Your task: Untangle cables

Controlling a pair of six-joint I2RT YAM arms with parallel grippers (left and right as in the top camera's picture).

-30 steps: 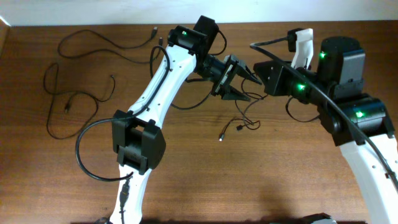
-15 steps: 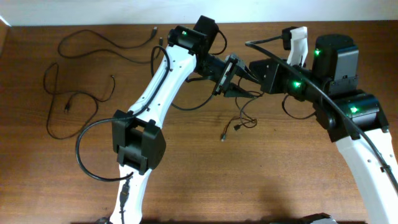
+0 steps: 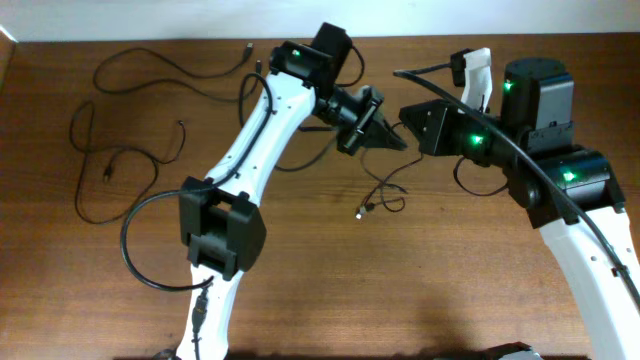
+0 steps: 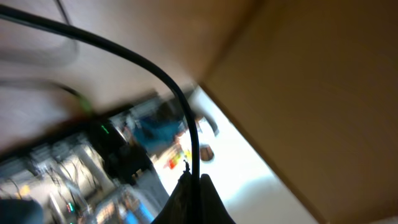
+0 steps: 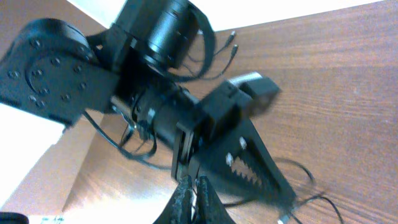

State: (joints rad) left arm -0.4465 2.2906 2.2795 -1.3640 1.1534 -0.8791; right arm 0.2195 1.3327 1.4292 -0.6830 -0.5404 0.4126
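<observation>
Cables (image 3: 77,130), thin and black, lie in two places on a brown wooden desk (image 3: 300,290). Several rest loose and wavy in the upper left of the overhead frame, well apart from both arms. One more strand (image 3: 372,200) hangs from the point where the two grippers meet, just above centre. It curls onto the desk below them and ends in a small plug (image 3: 360,212).

The left gripper (image 3: 392,140) points toward the right of the frame. Its fingers are pressed together on a black cable, which arcs in from the upper left of its wrist view (that view is blurred and steeply tilted). The right gripper (image 3: 406,112) faces it from the right, almost tip to tip, with its fingers closed. Whether a strand is caught between them cannot be told.

The left arm (image 3: 255,140), white with black joints, crosses the middle of the frame on a diagonal and hides part of the desk. The right arm (image 3: 580,240) fills the right side. Small green lights glow on both arms, and thicker black cords run along them.

A pale wall (image 3: 200,15) borders the top edge of the desk.
</observation>
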